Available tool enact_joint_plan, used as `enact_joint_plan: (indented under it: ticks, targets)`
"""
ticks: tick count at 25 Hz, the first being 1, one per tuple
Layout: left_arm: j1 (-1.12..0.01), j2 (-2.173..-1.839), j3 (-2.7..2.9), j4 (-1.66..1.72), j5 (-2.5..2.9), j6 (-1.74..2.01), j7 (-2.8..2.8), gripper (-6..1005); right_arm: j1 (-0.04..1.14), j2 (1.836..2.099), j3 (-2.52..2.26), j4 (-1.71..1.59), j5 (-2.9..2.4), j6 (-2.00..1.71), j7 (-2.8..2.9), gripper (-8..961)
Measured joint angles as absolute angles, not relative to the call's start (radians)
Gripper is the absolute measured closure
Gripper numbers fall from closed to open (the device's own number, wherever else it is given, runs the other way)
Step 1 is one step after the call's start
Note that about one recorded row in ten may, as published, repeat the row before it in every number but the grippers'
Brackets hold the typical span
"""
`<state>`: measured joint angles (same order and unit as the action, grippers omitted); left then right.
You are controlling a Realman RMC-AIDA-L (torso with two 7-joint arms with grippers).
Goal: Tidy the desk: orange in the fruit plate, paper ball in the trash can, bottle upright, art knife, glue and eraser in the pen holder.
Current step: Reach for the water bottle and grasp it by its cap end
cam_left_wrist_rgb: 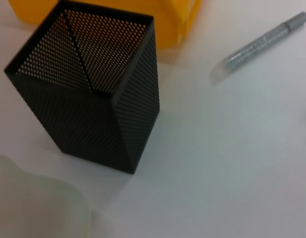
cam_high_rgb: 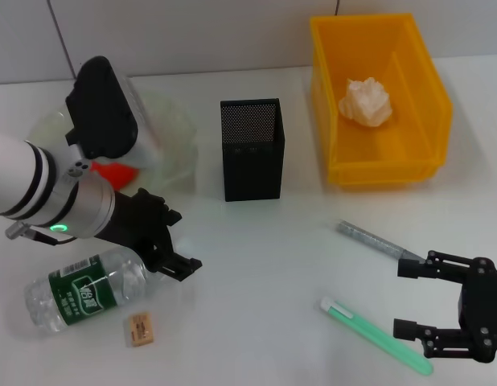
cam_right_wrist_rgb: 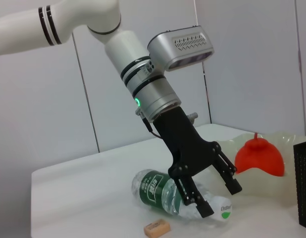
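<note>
The bottle (cam_high_rgb: 84,291) lies on its side on the desk (cam_high_rgb: 264,265) at the front left. My left gripper (cam_high_rgb: 178,240) is open at the bottle's cap end; in the right wrist view its fingers (cam_right_wrist_rgb: 205,208) straddle the bottle (cam_right_wrist_rgb: 163,191) near the cap. The eraser (cam_high_rgb: 138,330) lies in front of the bottle. The orange (cam_high_rgb: 116,171) sits in the fruit plate (cam_high_rgb: 174,137), mostly hidden by my arm. The paper ball (cam_high_rgb: 367,102) lies in the trash can (cam_high_rgb: 333,104). The pen holder (cam_high_rgb: 251,149) stands mid-desk. My right gripper (cam_high_rgb: 407,299) is open between the silver glue (cam_high_rgb: 377,240) and the green art knife (cam_high_rgb: 373,334).
The left wrist view shows the pen holder (cam_left_wrist_rgb: 93,94) close by, the trash can (cam_left_wrist_rgb: 178,20) behind it, the glue (cam_left_wrist_rgb: 262,44) and the fruit plate's rim (cam_left_wrist_rgb: 34,203). A tiled wall runs behind the desk.
</note>
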<state>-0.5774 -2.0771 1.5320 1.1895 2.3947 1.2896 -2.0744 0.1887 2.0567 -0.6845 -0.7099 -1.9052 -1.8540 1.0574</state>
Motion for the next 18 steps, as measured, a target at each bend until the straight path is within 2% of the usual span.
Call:
enact_joint_plan:
  ticks: [18]
  targets:
    - [-0.599, -2.079, 1.613, 1.175, 2.414, 1.292, -2.118, 178, 0.21, 2.044, -0.684, -0.7, -1.92, -1.839, 1.058, 155]
